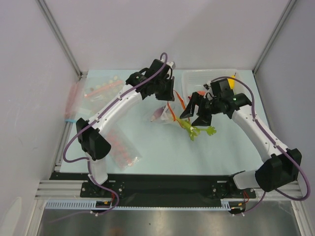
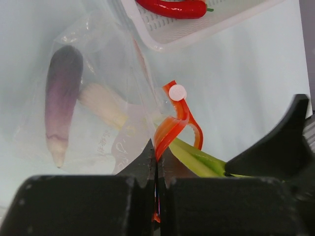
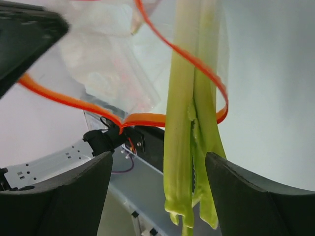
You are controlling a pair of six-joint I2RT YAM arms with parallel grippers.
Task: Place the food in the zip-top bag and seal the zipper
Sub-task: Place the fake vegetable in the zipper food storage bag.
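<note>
My left gripper (image 1: 166,96) (image 2: 157,147) is shut on the red-orange zipper (image 2: 170,130) of the clear zip-top bag (image 1: 160,114) (image 2: 106,64) and holds the mouth up. The celery (image 1: 194,129) lies half in the bag: its white end (image 2: 101,105) is inside, and its green stalks (image 3: 192,123) pass out through the zipper loop (image 3: 74,101). My right gripper (image 1: 197,114) (image 3: 157,162) is open, with its fingers astride the green stalks and not touching them. A smooth purple-and-white piece (image 2: 61,93) lies inside the bag. No bunch of grapes shows.
A white basket (image 1: 206,81) (image 2: 162,42) stands at the back right with a yellow fruit (image 1: 231,82) and a red chili (image 2: 172,7). Bags printed with pink-red dots (image 1: 123,147) lie at the left, near a bag with a blue strip (image 1: 71,105).
</note>
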